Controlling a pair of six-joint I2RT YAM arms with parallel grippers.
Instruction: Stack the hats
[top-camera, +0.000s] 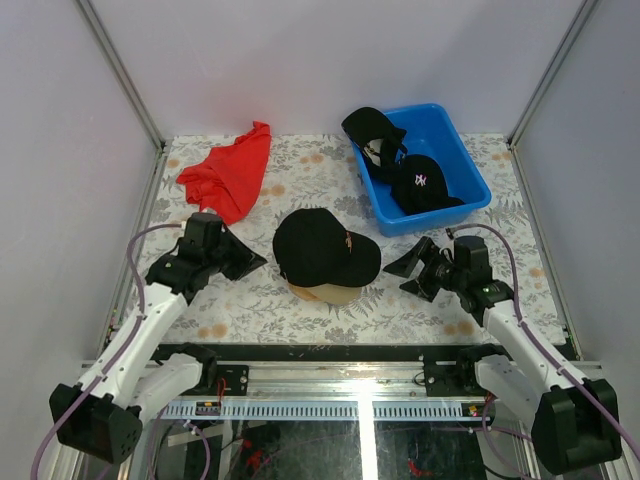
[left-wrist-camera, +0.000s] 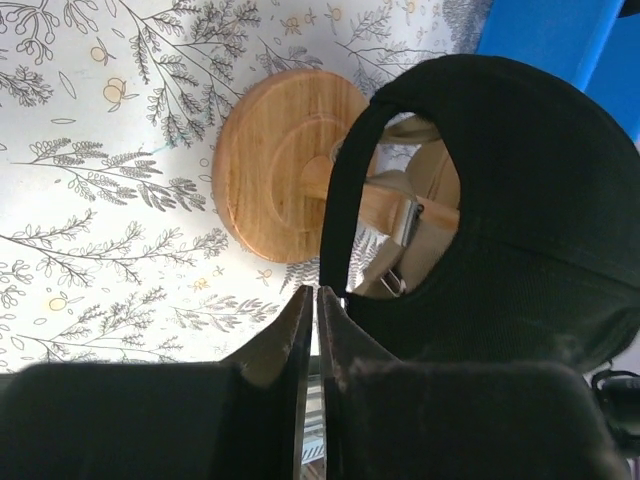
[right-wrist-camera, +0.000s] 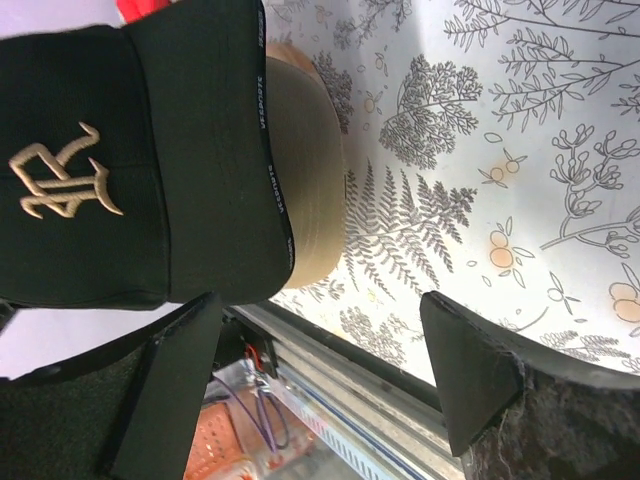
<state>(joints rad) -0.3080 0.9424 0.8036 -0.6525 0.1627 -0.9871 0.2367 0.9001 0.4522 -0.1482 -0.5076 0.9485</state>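
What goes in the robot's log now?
stack: black cap on tan cap; left gripper shut; right gripper open; blue bin: two black caps

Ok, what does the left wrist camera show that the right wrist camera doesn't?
Only the left wrist view: the round wooden stand base, the rear opening of the black cap with a metal buckle showing through it, and a corner of the blue bin.
Only the right wrist view: the gold emblem on the cap's front, the tan brim under the black one, a sliver of red cloth, and the table's front rail.
Both: the same black cap and the floral table cover.
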